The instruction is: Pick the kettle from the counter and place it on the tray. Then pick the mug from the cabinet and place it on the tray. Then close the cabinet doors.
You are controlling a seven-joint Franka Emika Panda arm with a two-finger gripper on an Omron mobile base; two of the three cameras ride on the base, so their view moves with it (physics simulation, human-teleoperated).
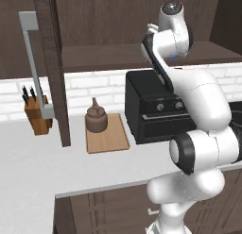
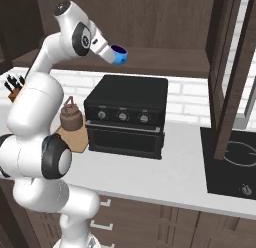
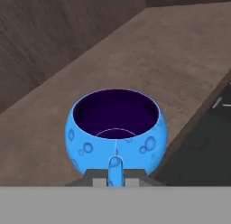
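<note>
On my feeds the surface (image 1: 28,157) is a long pale grey-white top with dark wood fronts below and a white brick wall behind it. A black oven (image 2: 127,114) with three knobs stands on it against the wall. Just left of the oven I see the tray (image 1: 108,136), lying flat, and the kettle (image 1: 96,119) stands on the tray's far left part. Further left, near the wall, a tan knife block (image 1: 38,113) stands on the surface. Right of the oven, a black cooktop (image 2: 235,164) sits flush in the top. Above, the cabinet's shelf (image 3: 149,60) is bare dark wood around the mug (image 3: 116,133).
</note>
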